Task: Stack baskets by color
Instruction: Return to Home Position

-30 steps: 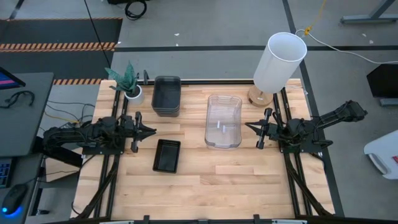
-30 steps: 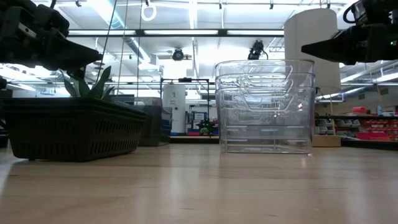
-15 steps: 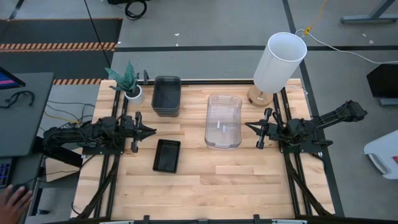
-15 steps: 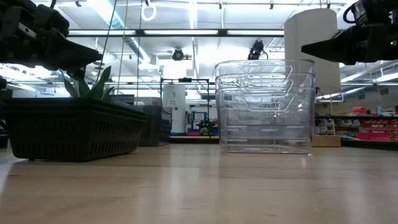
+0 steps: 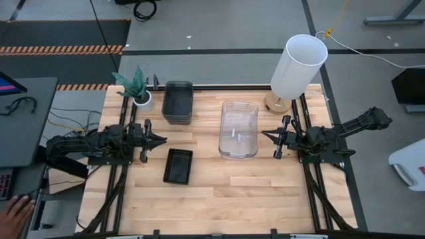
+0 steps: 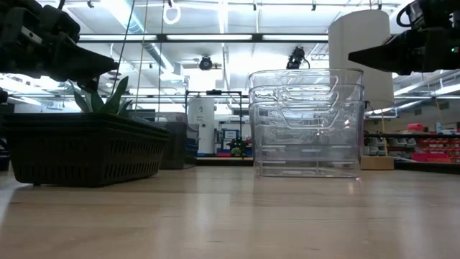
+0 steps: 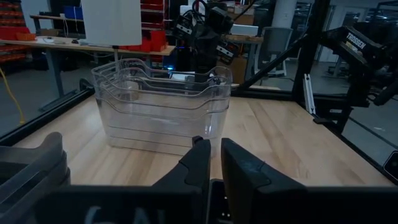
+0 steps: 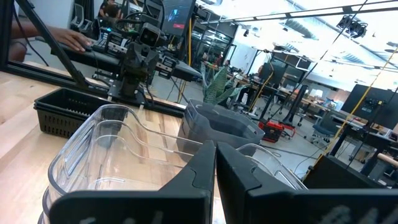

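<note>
Three stacks of baskets rest by their bottoms on the wooden table. The clear stack (image 5: 238, 129) stands in the middle, the smoky-grey stack (image 5: 177, 101) at the far left of centre, and the shallow black slotted basket (image 5: 178, 166) nearer the front. My left gripper (image 5: 163, 139) hangs shut and level at the table's left, between the grey and black baskets, pointing at the clear stack (image 7: 161, 99). My right gripper (image 5: 263, 135) hangs shut and level just right of the clear stack (image 8: 112, 155). Both are above the table and hold nothing.
A white cylindrical lamp (image 5: 299, 66) stands at the far right corner. A small potted plant (image 5: 136, 86) stands at the far left corner beside the grey stack. Bare wood lies along the table's near side. A person's hand (image 5: 14, 209) is at the desk left of the table.
Both arms and all baskets have kept still. A person's hand has come into view at the desk beyond the table's left edge.
</note>
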You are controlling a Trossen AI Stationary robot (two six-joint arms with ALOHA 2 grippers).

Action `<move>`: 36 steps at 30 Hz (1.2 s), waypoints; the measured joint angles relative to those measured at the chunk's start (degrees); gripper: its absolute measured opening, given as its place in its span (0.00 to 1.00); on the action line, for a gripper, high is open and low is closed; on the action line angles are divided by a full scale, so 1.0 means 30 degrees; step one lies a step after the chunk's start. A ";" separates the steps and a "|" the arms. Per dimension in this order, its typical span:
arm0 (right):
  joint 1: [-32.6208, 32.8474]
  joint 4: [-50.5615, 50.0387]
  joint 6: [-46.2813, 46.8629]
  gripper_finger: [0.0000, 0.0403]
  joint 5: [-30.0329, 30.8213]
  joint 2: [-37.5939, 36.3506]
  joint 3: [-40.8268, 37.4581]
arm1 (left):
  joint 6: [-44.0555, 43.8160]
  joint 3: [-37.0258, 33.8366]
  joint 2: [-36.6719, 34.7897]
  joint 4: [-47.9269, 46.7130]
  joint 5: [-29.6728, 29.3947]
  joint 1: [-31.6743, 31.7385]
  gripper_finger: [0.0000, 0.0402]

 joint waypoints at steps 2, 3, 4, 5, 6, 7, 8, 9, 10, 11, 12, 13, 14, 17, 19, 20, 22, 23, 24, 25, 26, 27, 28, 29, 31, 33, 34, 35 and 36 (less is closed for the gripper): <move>-0.0001 0.0000 0.0000 0.05 0.0000 0.0000 0.0000 | 0.0000 0.0000 0.0000 0.0000 0.0000 0.0001 0.12; 0.0006 0.0000 0.0000 0.05 -0.0001 -0.0006 0.0000 | 0.0000 0.0000 0.0000 0.0000 0.0000 0.0001 0.12; -0.0001 0.0004 0.0000 0.05 -0.0007 0.0000 0.0000 | 0.0000 0.0000 0.0000 0.0000 0.0000 0.0001 0.12; 0.0005 0.0006 0.0000 0.05 -0.0007 0.0000 0.0000 | 0.0000 0.0000 0.0000 0.0000 0.0000 0.0001 0.12; -0.0001 0.0005 0.0000 0.05 0.0000 0.0000 0.0000 | 0.0000 0.0000 0.0000 0.0000 0.0000 -0.0005 0.12; -0.0001 0.0002 0.0000 0.05 -0.0007 0.0000 0.0000 | -0.0001 0.0000 0.0000 0.0000 0.0000 0.0001 0.11; 0.0001 0.0001 0.0000 0.05 -0.0004 0.0000 0.0000 | -0.0003 0.0000 0.0000 0.0000 0.0000 -0.0002 0.11; 0.0003 0.0003 0.0000 0.05 -0.0003 0.0000 0.0000 | 0.0000 0.0000 0.0000 0.0000 0.0000 0.0001 0.11; -0.0001 0.0000 0.0000 0.05 -0.0004 0.0000 0.0000 | 0.0000 0.0000 0.0000 0.0000 0.0000 -0.0002 0.10; -0.0001 0.0000 0.0000 0.05 -0.0002 0.0000 0.0000 | 0.0000 0.0000 0.0000 0.0000 0.0000 0.0000 0.10; 0.0005 0.0001 0.0000 0.05 0.0000 0.0000 0.0000 | -0.0005 0.0000 0.0000 0.0000 0.0000 0.0001 0.10; 0.0003 0.0007 0.0000 0.05 -0.0007 -0.0007 0.0000 | 0.0000 0.0000 0.0000 0.0000 0.0000 0.0001 0.10; -0.0001 0.0000 0.0000 0.05 -0.0007 0.0000 0.0000 | 0.0000 0.0000 0.0000 0.0000 0.0000 0.0001 0.10; -0.0001 0.0000 0.0000 0.05 -0.0007 0.0000 0.0000 | 0.0000 0.0000 0.0000 0.0000 0.0000 0.0000 0.11; -0.0001 0.0002 0.0000 0.05 -0.0007 0.0000 0.0000 | 0.0000 0.0000 0.0000 0.0000 0.0000 -0.0003 0.11; 0.0000 0.0001 0.0000 0.05 -0.0006 -0.0005 0.0000 | -0.0002 0.0000 0.0000 0.0000 0.0000 -0.0001 0.12; 0.0005 0.0007 0.0000 0.05 -0.0007 0.0000 0.0000 | 0.0000 0.0000 0.0000 0.0000 0.0000 0.0001 0.12; 0.0003 0.0004 0.0000 0.05 -0.0007 0.0000 0.0000 | 0.0000 0.0000 0.0000 0.0000 0.0000 0.0001 0.12; 0.0000 0.0007 0.0000 0.05 -0.0007 0.0000 0.0000 | 0.0000 0.0000 0.0000 0.0000 0.0000 0.0001 0.12; 0.0000 0.0000 0.0000 0.05 -0.0007 -0.0001 0.0000 | 0.0000 0.0000 0.0000 0.0000 0.0000 0.0001 0.12; 0.0000 0.0001 0.0000 0.05 -0.0004 0.0000 0.0000 | 0.0000 0.0000 0.0000 0.0000 0.0000 0.0000 0.11; 0.0006 0.0001 0.0001 0.05 -0.0002 -0.0005 0.0000 | 0.0000 0.0000 0.0000 0.0000 0.0000 0.0001 0.11; -0.0001 0.0007 0.0000 0.05 -0.0002 0.0000 0.0000 | 0.0000 0.0000 -0.0002 0.0000 0.0000 0.0000 0.11; 0.0004 0.0005 0.0000 0.05 -0.0003 0.0000 0.0000 | 0.0000 0.0000 0.0000 0.0000 0.0000 0.0001 0.10; -0.0001 0.0004 0.0000 0.05 -0.0003 0.0000 0.0000 | 0.0000 0.0000 0.0000 0.0000 0.0000 0.0001 0.10; -0.0001 0.0000 0.0000 0.05 0.0000 0.0000 0.0000 | 0.0000 0.0000 0.0000 0.0000 0.0000 -0.0002 0.10; -0.0001 0.0006 0.0000 0.05 -0.0001 0.0000 0.0000 | -0.0004 0.0000 0.0000 0.0000 0.0000 -0.0002 0.10; -0.0001 0.0007 0.0000 0.05 -0.0004 0.0000 0.0000 | 0.0000 0.0000 0.0000 0.0000 0.0000 -0.0003 0.10; -0.0001 0.0001 0.0000 0.05 -0.0007 0.0000 0.0000 | -0.0006 0.0000 0.0000 0.0000 0.0000 0.0000 0.11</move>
